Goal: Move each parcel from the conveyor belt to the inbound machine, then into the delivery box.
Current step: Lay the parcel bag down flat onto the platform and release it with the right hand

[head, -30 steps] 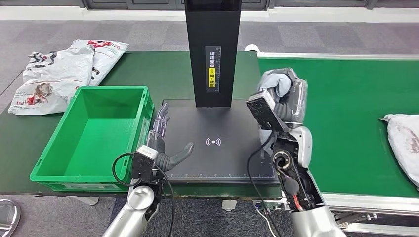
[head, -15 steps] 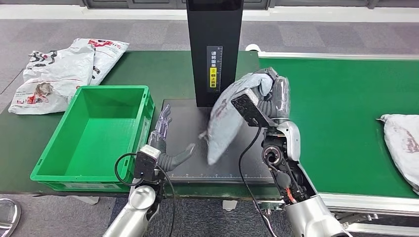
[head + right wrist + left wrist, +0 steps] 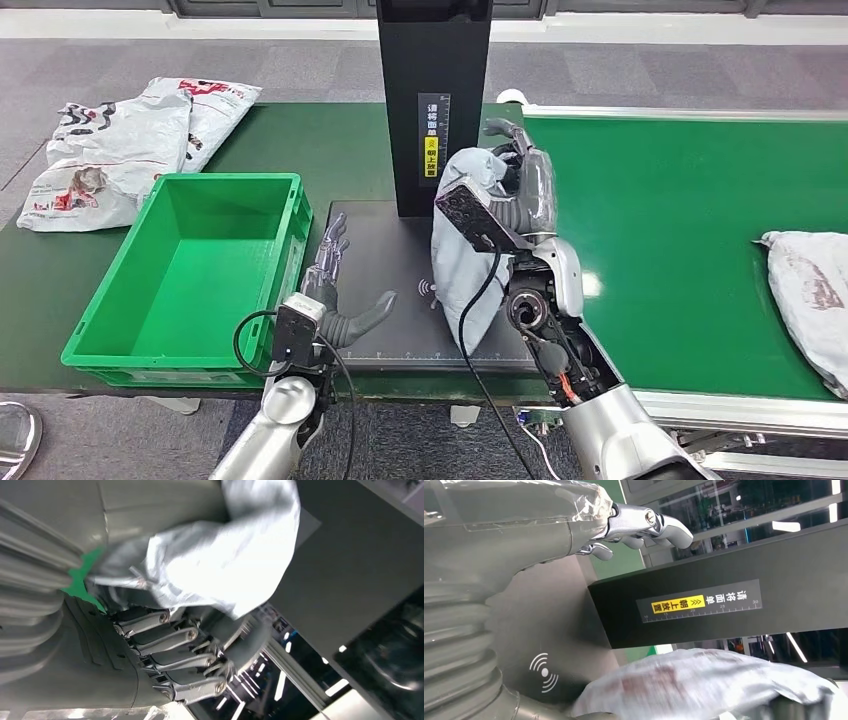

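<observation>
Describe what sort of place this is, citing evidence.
Probably a parcel-sorting station: a green conveyor belt, a black scanning machine with flat pad, a green plastic crate, and grey plastic mailing bags.

The right hand (image 3: 520, 185), raised on a bent arm, is letting go of a parcel (image 3: 462, 250); the left hand (image 3: 335, 290) rests low, fingers spread, palm open.

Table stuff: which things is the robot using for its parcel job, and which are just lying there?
For the job:
- grey plastic parcel being released by the right hand
- black scanner machine with flat pad
- empty green plastic box
- green conveyor belt
- white parcel waiting on the belt
- left hand, open

Just lying about:
- white printed bags on the table's far left
</observation>
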